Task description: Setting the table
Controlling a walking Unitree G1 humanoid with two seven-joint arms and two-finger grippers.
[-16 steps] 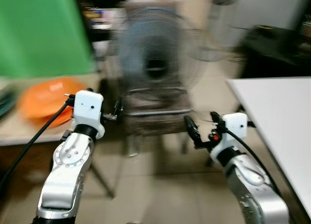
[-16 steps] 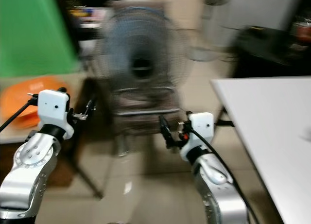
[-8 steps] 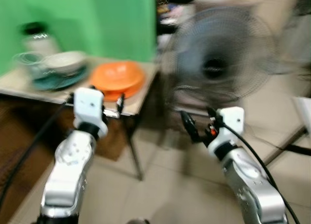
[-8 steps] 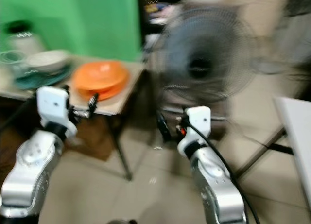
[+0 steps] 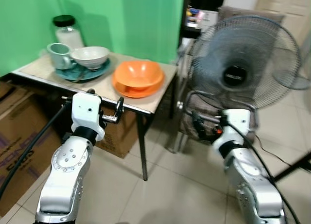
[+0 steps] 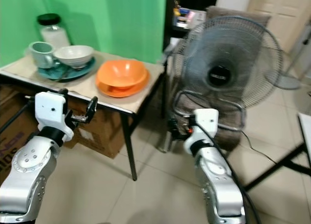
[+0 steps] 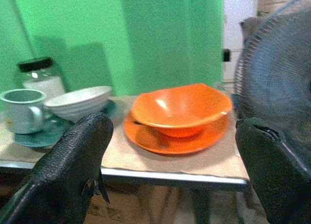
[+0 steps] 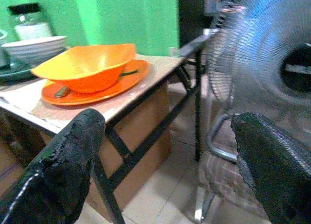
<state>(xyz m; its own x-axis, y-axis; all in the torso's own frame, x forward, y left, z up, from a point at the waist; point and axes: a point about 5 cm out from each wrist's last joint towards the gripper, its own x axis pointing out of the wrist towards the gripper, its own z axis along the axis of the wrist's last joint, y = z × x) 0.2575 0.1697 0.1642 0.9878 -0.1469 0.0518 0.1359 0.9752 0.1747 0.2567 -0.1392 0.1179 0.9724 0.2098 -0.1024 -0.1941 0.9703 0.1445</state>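
From the left eye view, a small desk (image 5: 150,100) stands against a green wall (image 5: 126,20). On it an orange bowl (image 5: 138,74) sits in an orange plate (image 5: 141,90) near the desk's right end. Further left, a white bowl (image 5: 90,55) and a pale mug (image 5: 59,55) rest on a teal plate (image 5: 80,73), with a black-lidded jar (image 5: 67,33) behind them. A standing fan (image 5: 244,63) is just beside the desk, on the robot's right. The left gripper (image 5: 115,110) hangs in front of the desk edge; the right gripper (image 5: 199,129) is held before the fan's base. A cardboard box (image 5: 17,136) sits on the floor under the desk.

In the left wrist view, the fingers (image 7: 73,170) are spread wide, holding nothing, with the orange bowl and plate between them and apart from them. Something dark, perhaps a spoon, lies on the plate under the bowl.

In the right wrist view, the fingers (image 8: 63,165) are likewise spread and empty, framing the desk's corner and the fan.
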